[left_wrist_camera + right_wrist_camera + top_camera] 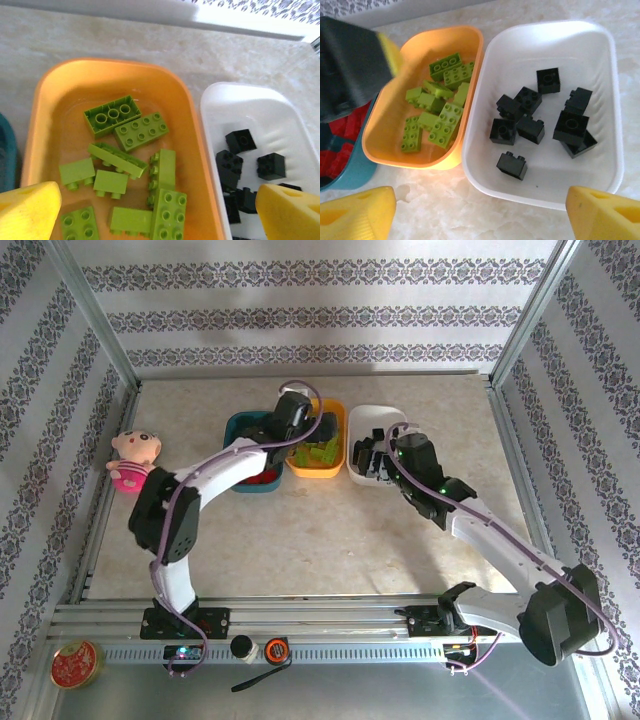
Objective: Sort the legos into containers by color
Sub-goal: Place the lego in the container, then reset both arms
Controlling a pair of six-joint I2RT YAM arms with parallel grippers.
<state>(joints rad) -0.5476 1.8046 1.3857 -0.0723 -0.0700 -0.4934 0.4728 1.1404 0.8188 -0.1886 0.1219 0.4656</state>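
Observation:
Three trays stand side by side at the back of the table. The dark teal tray (pixel 238 425) (pixel 345 177) holds red legos (pixel 340 150). Lime-green legos (pixel 141 131) (pixel 442 125) lie in the orange-yellow tray (pixel 338 420) (pixel 115 67) (pixel 445 32), and black legos (pixel 240 140) (pixel 512 165) in the white tray (pixel 375 412) (pixel 250 92) (pixel 520 50). My left gripper (pixel 303 433) (pixel 159 212) hovers open over the orange-yellow tray, holding nothing. My right gripper (pixel 368 462) (pixel 480 215) hangs open above the white tray's near rim, also holding nothing.
A pink doll toy (pixel 130 460) lies at the table's left edge. A round red-gold tin (pixel 75 665) sits beyond the rail at the near left. The left arm's dark wrist (pixel 350 65) looms over the teal tray in the right wrist view.

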